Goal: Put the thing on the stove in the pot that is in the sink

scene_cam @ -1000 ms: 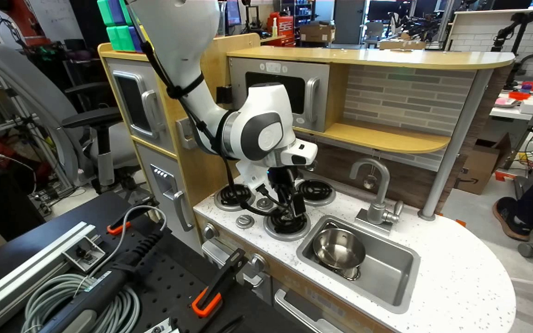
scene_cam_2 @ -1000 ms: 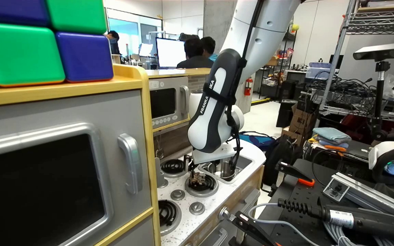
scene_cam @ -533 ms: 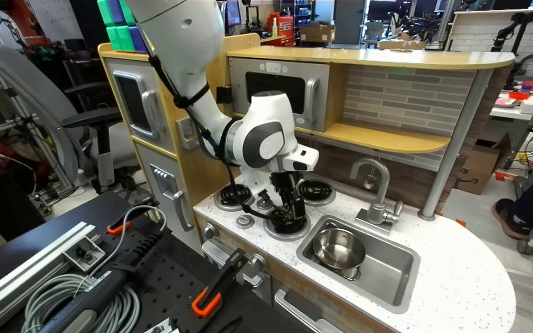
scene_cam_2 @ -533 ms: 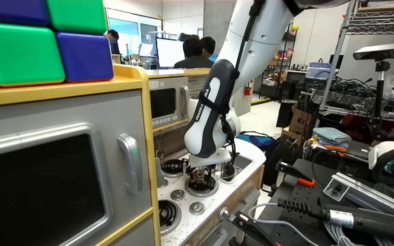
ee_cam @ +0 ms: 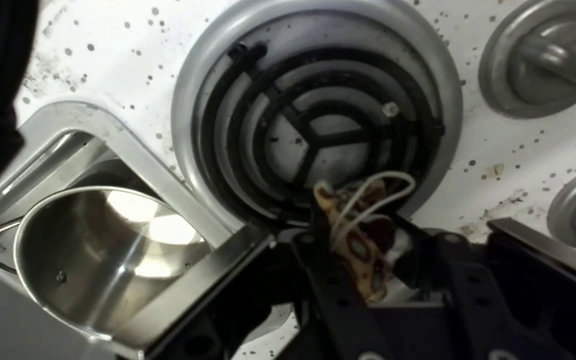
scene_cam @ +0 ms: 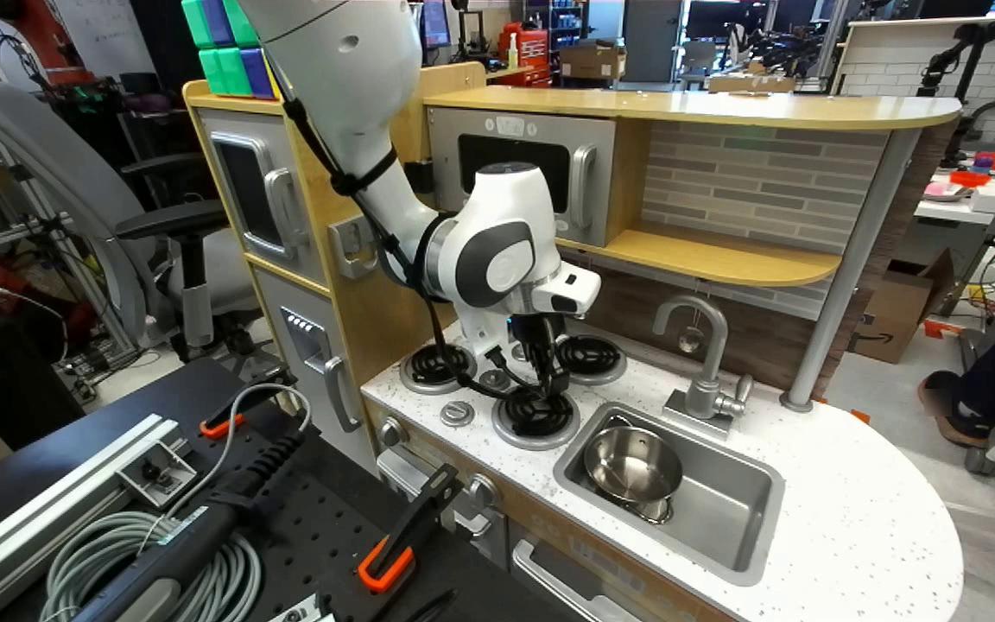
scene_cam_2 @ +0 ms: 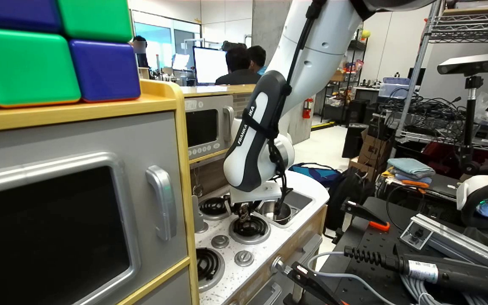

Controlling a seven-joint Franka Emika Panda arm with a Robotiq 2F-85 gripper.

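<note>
In an exterior view, "FRANKA" in white capitals on the robot arm's dark cover [scene_cam_2: 252, 176]; higher up, beyond a black strap [scene_cam_2: 257, 126], only "IKA" legible. Near right: white label [scene_cam_2: 420, 270] on black cylindrical housing [scene_cam_2: 460, 280], print too small. In an exterior view, far right: curved arrow mark on cardboard box [scene_cam: 893, 324]. Microwave [scene_cam_2: 208, 129] panel markings illegible.

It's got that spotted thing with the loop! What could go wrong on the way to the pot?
The spotted thing is lumpy, so it might slip from the pincer. Its pale loop sticks out and could snag on the pincer at release. The pot covers only part of the sink, so a badly aimed drop may miss.
</note>
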